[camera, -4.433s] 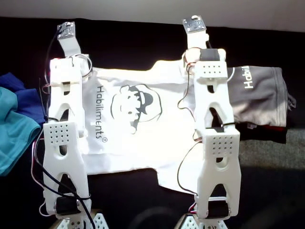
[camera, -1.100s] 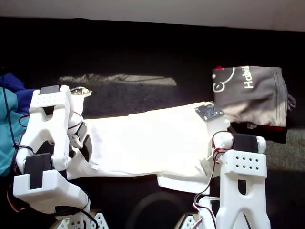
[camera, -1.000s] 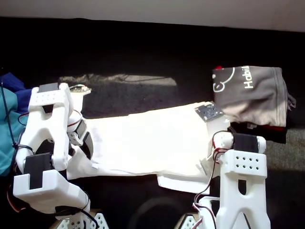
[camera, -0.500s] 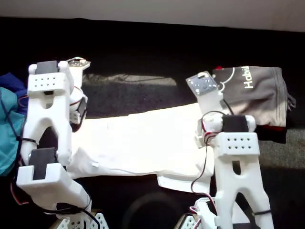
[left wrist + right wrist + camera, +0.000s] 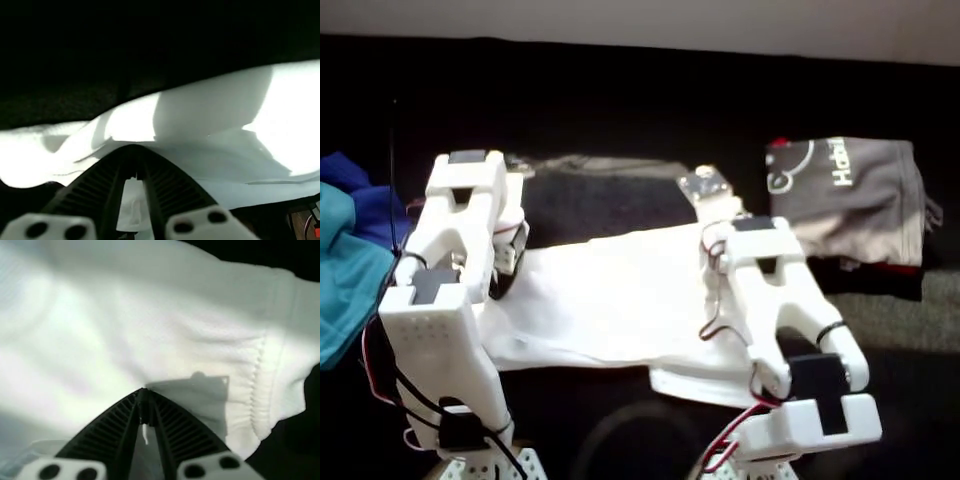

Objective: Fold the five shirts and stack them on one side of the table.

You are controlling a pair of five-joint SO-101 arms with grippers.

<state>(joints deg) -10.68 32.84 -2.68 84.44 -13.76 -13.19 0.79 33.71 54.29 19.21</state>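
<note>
Black worktop (image 5: 620, 110) under everything, with a pale wall (image 5: 720, 20) along the far edge. Got a white shirt (image 5: 620, 290) lying mid-worktop, folded into a wide band running left to right, with a flap sticking out at the near edge toward the right. Got a grey shirt (image 5: 860, 200) already folded over on the right side, just beside the white one's far right corner, white print facing up. Also a loose heap of blue and teal shirts (image 5: 345, 250) at the left edge, apart from the white one. Left hand (image 5: 133, 149) clenched, tips together, down at the left end of the white shirt with rumpled cloth right at the tips. Right hand (image 5: 142, 392) clenched too, tips together over the shirt's right part, close to a stitched hem. Can't tell from either wrist view whether any cloth is actually pinched. Both arms bent over the white shirt, one toward each end.
</note>
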